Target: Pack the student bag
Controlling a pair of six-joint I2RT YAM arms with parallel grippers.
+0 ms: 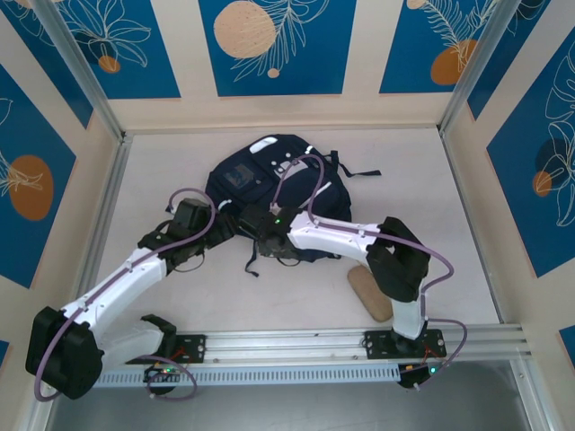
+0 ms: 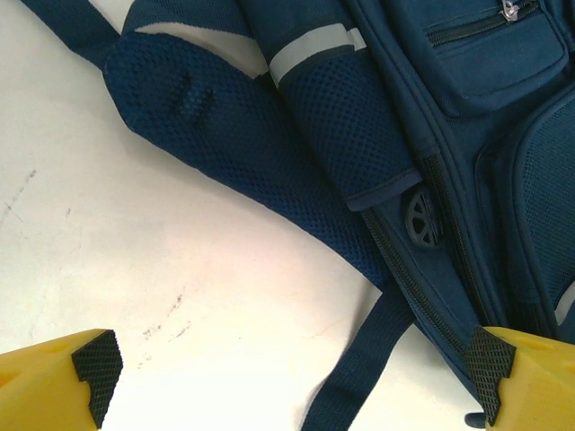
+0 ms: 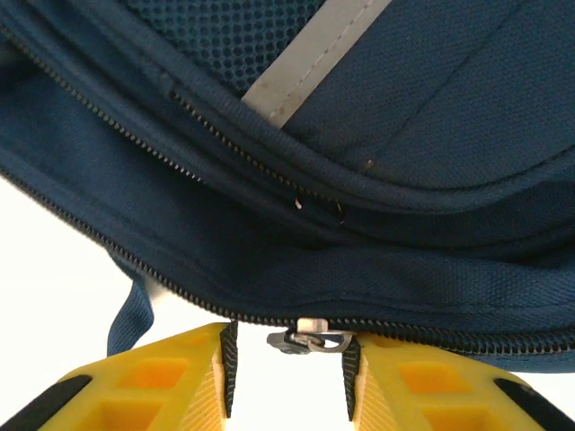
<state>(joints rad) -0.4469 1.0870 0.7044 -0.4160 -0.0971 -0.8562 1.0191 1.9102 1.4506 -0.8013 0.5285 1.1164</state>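
Mid-table, student bag lengthwise left-right, top right; L hand wide, R hand narrow.

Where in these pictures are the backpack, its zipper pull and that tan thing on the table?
student bag [image 1: 241, 177]: top view, on its front pocket.
zipper pull [image 3: 310, 341]: right wrist view, on the metal slider.
tan oblong object [image 1: 370, 292]: top view, on its middle.

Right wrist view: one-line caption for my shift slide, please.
The right arm's yellow fingers flank the metal zipper slider on the navy student bag, not yet clamped.
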